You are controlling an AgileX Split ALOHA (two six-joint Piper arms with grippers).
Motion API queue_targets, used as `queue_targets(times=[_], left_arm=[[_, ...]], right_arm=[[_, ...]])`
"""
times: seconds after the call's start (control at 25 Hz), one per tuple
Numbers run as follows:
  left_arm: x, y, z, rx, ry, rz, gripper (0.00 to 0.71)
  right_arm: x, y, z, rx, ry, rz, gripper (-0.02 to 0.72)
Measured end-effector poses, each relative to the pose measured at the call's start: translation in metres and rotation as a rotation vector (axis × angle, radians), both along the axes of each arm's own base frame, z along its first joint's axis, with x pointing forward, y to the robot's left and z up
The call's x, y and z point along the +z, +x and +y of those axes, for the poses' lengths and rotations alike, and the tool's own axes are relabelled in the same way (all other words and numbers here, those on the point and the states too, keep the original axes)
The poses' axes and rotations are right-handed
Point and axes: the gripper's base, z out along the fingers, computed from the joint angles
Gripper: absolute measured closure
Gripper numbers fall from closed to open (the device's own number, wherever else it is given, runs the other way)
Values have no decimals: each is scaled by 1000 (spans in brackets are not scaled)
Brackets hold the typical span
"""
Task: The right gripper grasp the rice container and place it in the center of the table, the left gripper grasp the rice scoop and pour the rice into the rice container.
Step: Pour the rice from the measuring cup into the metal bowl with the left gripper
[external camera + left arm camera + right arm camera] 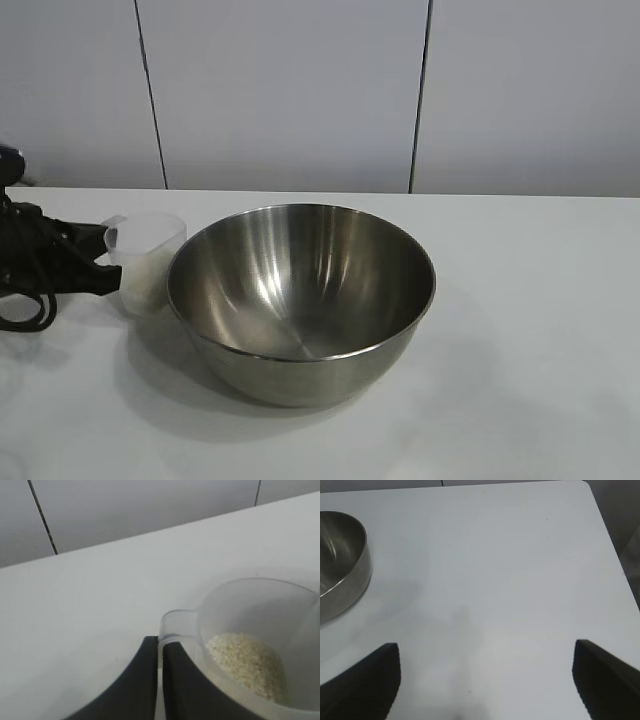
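The steel rice container [300,300] stands empty at the middle of the white table [530,330]. The clear plastic rice scoop [146,258] stands just left of it, holding rice [247,662]. My left gripper [105,262] is at the far left, shut on the scoop's handle tab [172,627]; its two fingers [135,680] pinch the tab. My right gripper [487,652] does not show in the exterior view; in the right wrist view it is wide open and empty above bare table, with the container's edge [342,565] off to one side.
A grey panelled wall [300,90] runs behind the table. The table's far corner and edge [600,535] show in the right wrist view. Black cables [25,300] hang by the left arm.
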Motion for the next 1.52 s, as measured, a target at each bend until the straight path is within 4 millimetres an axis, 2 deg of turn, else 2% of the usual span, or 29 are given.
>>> queue_targets(times=[0.24, 0.52, 0.68, 0.8, 1.04, 1.2, 1.36, 1.52], left_arm=[[39, 0, -3, -59, 68, -134, 697], [116, 16, -17, -170, 287, -212, 697], [154, 22, -46, -252, 442, -235, 697], [165, 18, -77, -348, 588, -247, 697], [175, -9, -135, -575, 840, -399, 697], [170, -22, -157, -713, 1011, -549, 697], [143, -19, -169, -835, 1190, -632, 697], [117, -13, -174, -977, 1454, -794, 697]], right_arm=[[0, 0, 0, 0, 0, 0, 64], [0, 0, 0, 0, 0, 0, 64], [0, 0, 0, 0, 0, 0, 64], [0, 0, 0, 0, 0, 0, 64], [0, 0, 0, 0, 0, 0, 64], [0, 0, 0, 0, 0, 0, 64], [0, 0, 0, 0, 0, 0, 64], [0, 0, 0, 0, 0, 0, 64]])
